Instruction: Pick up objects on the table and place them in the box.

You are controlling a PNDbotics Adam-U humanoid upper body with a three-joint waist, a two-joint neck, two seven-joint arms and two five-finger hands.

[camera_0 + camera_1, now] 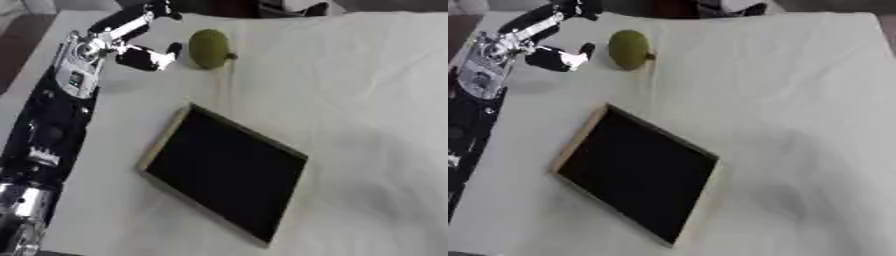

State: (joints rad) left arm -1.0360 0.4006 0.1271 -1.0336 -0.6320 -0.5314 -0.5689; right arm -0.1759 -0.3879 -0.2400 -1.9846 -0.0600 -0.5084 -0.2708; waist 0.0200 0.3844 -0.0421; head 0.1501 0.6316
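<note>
Left hand (131, 42): near the worktop's far left corner, fingers spread wide, holding nothing, just beside the fruit.
Fruit (209, 48): green, oval, lying on the white cloth (367, 100) near the far edge.
Box (166, 137): shallow, dark inside, pale rim, mid-worktop, well apart from the fruit.

The desk (367, 100) is covered by a wrinkled white cloth (798, 165). A green rounded fruit (209, 48) is seen lying near the far left corner. A shallow, dark-lined box (224, 172) with pale rims is set askew toward the near left.
</note>
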